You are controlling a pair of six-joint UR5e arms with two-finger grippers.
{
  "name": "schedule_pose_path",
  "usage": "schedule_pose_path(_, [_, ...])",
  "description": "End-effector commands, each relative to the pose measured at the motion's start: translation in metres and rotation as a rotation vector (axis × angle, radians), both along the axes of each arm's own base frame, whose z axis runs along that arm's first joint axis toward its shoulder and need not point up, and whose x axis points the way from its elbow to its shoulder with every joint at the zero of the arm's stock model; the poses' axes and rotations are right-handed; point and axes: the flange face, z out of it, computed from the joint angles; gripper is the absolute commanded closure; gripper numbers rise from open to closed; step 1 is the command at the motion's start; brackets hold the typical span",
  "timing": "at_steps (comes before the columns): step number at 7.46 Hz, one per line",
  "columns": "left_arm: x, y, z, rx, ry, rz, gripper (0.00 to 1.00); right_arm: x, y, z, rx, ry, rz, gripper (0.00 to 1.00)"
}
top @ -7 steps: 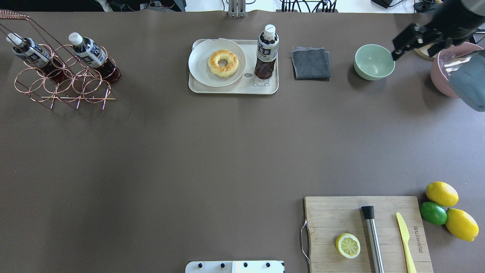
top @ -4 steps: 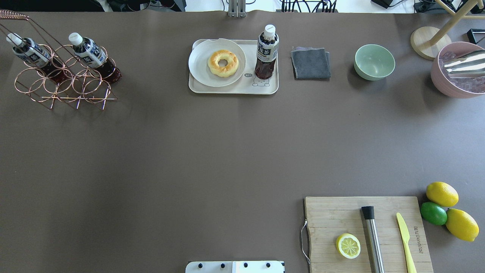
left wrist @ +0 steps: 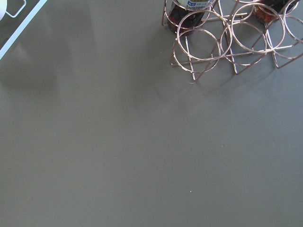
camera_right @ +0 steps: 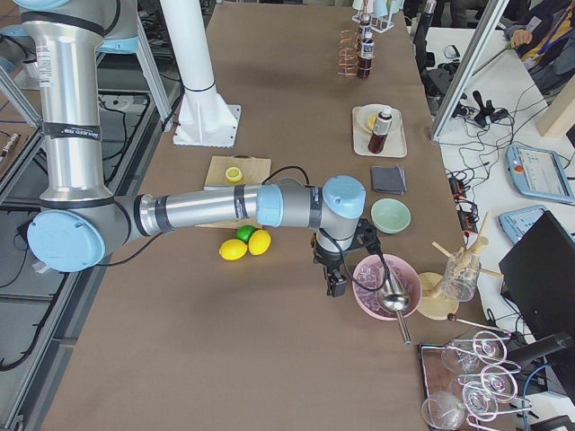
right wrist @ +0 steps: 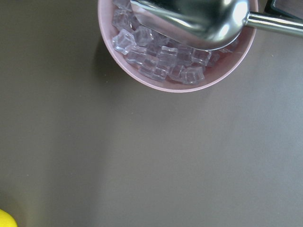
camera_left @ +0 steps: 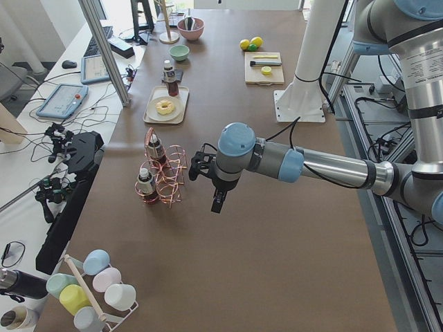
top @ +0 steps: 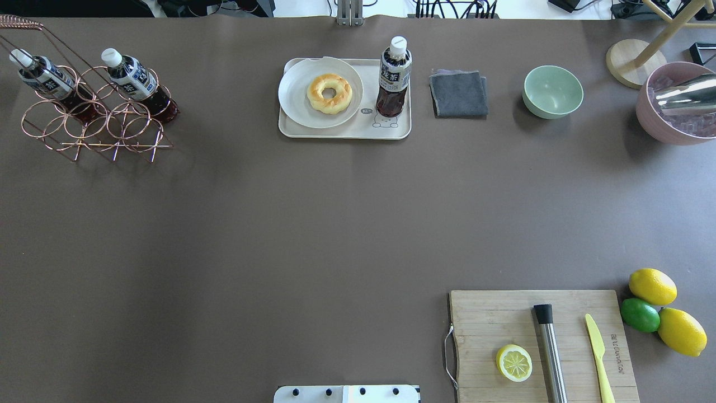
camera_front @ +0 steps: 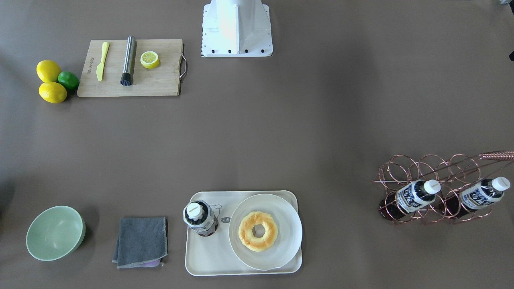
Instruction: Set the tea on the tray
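Note:
One tea bottle point(top: 393, 78) stands upright on the cream tray point(top: 341, 133), at its right end by the bear drawing, beside a white plate with a doughnut point(top: 329, 93). It also shows in the front view point(camera_front: 199, 218) on the tray point(camera_front: 209, 259). Two alike bottles point(top: 133, 78) point(top: 43, 78) lie in a copper wire rack point(top: 95, 131) at the far left. My left gripper point(camera_left: 216, 200) hangs over bare table near the rack. My right gripper point(camera_right: 336, 285) hangs beside the pink bowl. Both show only in side views, and both are open.
A grey cloth point(top: 458, 93) and a green bowl point(top: 552, 91) sit right of the tray. A pink bowl of ice with a metal scoop point(right wrist: 180, 47) is at the far right. A cutting board point(top: 542, 347) with half lemon, muddler and knife, plus lemons and a lime point(top: 640, 314), is near right.
The right arm, over the green and pink bowls at the overhead view's top right 0.9 s ago, has left that view. Nothing on the table has moved.

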Motion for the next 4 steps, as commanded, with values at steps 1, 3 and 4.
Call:
schedule_pose_path(1, [-0.037, 0.016, 0.048, 0.003, -0.009, -0.008, 0.03, 0.024, 0.0, 0.04, 0.042, -0.034, 0.039, 0.0])
schedule_pose_path(3, [-0.068, 0.024, 0.058, -0.009, -0.05, -0.094, 0.03, 0.04, 0.013, 0.039, 0.043, -0.07, 0.077, 0.0])
schedule_pose_path(4, [-0.077, 0.024, 0.064, -0.02, -0.053, -0.116, 0.03, 0.05, 0.016, 0.022, 0.068, -0.075, 0.102, 0.0])
